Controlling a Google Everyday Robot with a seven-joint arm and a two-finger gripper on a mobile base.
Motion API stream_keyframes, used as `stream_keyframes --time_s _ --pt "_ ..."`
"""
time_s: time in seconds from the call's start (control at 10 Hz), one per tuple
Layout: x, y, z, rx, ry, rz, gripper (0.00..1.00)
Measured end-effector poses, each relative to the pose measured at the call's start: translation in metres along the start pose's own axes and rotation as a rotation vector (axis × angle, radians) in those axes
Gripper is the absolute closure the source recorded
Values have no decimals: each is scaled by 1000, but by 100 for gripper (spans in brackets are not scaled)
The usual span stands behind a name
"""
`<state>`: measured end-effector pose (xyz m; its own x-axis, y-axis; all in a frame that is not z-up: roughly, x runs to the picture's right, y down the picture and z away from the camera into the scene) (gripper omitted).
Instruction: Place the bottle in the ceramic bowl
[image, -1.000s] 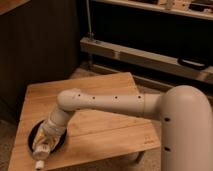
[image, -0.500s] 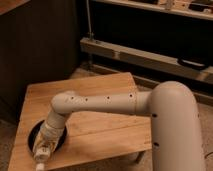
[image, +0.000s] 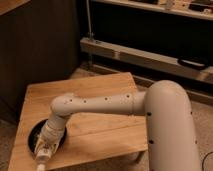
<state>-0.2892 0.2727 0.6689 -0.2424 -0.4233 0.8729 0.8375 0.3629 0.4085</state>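
Observation:
The black ceramic bowl (image: 33, 136) sits at the front left corner of the wooden table (image: 95, 95). My arm reaches from the right across the table and bends down over the bowl. My gripper (image: 46, 148) is above the bowl's front part and is opening to release the small white bottle (image: 42, 157). The bottle points down and forward, with its lower end past the bowl's front rim. The arm hides most of the bowl's right side.
The table's front edge runs just below the bowl. A dark wall panel stands behind the table at the left, and a metal shelf rail (image: 145, 55) runs along the back right. The floor lies in front of and to the right of the table.
The gripper with the bottle has stayed over the bowl and shifted slightly forward and down. The arm's big link has swung a little further into view on the right.

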Motion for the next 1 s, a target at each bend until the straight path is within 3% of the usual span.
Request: stream_keyframes --time_s 1.0 --pt "-1 -1 1 1 -2 -1 21"
